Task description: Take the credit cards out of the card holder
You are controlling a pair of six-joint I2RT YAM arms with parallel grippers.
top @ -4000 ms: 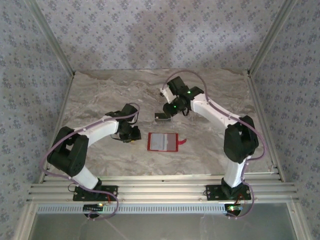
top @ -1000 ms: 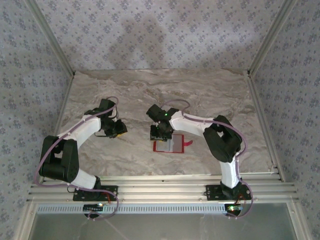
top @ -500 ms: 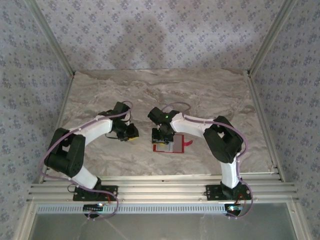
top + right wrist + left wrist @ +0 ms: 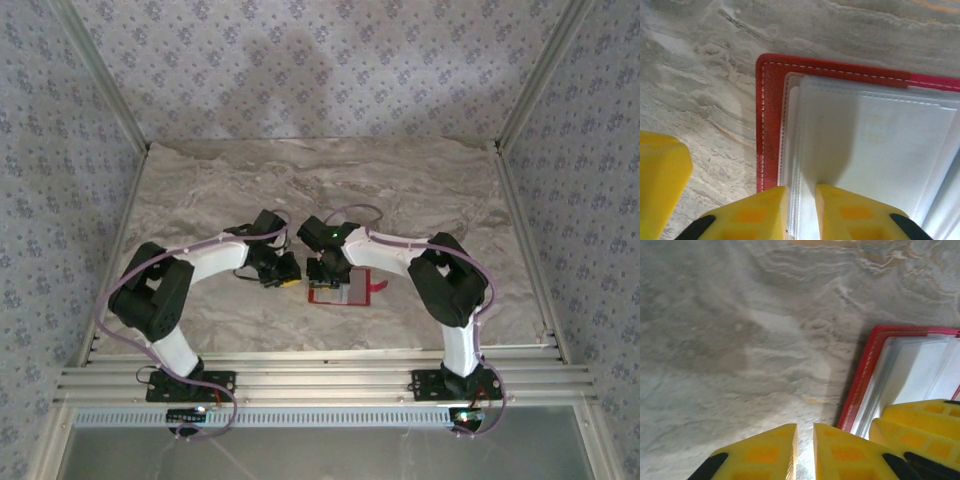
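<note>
The red card holder lies open on the marble table, its snap tab pointing right. My right gripper stands on its left part. In the right wrist view the right gripper is shut to a narrow slit, and its tips rest on the pale pockets just inside the red stitched edge. My left gripper is just above the table, a little left of the holder's left edge. Seen from its wrist, the left gripper is shut with bare table in the slit. The red edge lies to its right. The credit cards are hidden.
The right gripper's yellow fingers show at the lower right of the left wrist view, close to my left fingers. A left finger shows at the lower left of the right wrist view. Papered walls and metal rails ring the table.
My left arm has swung right toward the holder's left edge. The right gripper, up at the back four seconds ago, now stays down on the holder.
</note>
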